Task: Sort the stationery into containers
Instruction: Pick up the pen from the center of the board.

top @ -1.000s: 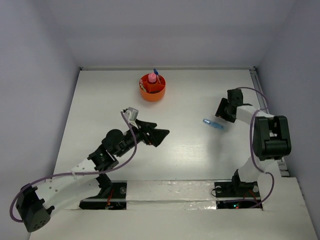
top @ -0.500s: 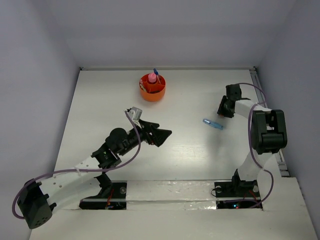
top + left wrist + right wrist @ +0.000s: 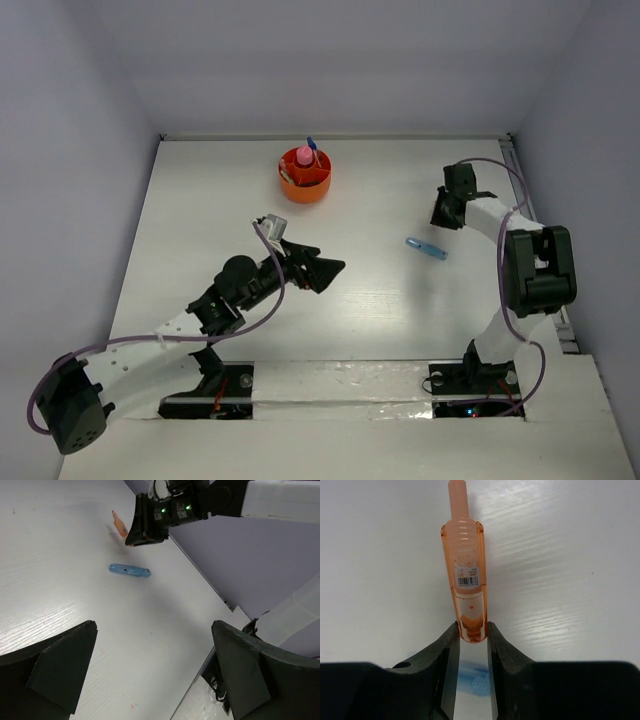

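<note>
My right gripper (image 3: 471,632) is shut on the lower end of a translucent orange-pink capsule-like piece (image 3: 468,580), which points away over the white table. In the top view this gripper (image 3: 441,216) is at the right, just beyond the blue-and-white pen-like tube (image 3: 426,248) lying on the table. The left wrist view shows the tube (image 3: 129,570) and the orange piece's tip (image 3: 119,525) under the right gripper. My left gripper (image 3: 325,268) is open and empty over the middle of the table. The round orange tub (image 3: 291,186) stands at the far middle with a pink piece (image 3: 303,156) inside. The scissors are out of view.
White walls close in the table on the left, far and right sides. A metal rail (image 3: 510,160) runs along the right edge. The arm bases and cables sit at the near edge (image 3: 340,385).
My right gripper has moved a little farther from me, away from the blue tube, now holding the orange piece. My left gripper has drifted slightly right.
</note>
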### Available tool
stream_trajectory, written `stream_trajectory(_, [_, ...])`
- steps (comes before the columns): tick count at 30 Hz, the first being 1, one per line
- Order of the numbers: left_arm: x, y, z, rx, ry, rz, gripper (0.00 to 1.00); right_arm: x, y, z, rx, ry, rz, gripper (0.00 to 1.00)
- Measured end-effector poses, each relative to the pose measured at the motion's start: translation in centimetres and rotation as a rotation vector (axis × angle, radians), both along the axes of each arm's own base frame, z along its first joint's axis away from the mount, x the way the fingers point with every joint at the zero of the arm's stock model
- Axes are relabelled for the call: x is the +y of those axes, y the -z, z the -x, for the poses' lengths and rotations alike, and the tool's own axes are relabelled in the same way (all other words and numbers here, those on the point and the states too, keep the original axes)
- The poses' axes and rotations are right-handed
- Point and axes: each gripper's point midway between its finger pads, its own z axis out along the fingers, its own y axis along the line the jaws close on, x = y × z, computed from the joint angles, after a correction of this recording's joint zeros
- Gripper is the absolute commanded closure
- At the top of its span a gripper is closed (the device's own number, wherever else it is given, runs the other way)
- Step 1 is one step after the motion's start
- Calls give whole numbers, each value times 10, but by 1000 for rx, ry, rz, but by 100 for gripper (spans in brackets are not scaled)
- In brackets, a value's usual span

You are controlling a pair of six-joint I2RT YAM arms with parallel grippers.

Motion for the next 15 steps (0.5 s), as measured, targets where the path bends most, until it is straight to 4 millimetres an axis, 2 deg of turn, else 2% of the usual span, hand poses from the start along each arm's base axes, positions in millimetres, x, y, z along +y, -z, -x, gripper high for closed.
stream_trajectory(2, [-2,4,-2,8,0,-7,1,13,-25,-1,-56,-38,-14,90])
stream_trajectory(4, [-4,9,-3,18,-1,-21,1,36,-54,-1,-125,-98,-53,90])
stream_trajectory(7, [-4,19,-6,30,-11,-50,1,89,-106,10,-239,-251,-189,90])
stream_trajectory(10, [0,25,-11,27,-42,-82,1,145,-147,36,-314,-434,-369,91])
stream_trajectory(12, [4,28,-16,15,-71,-105,1,176,-160,64,-318,-552,-512,91])
stream_trajectory(15, [12,33,-23,1,-120,-144,1,197,-158,102,-245,-640,-644,91])
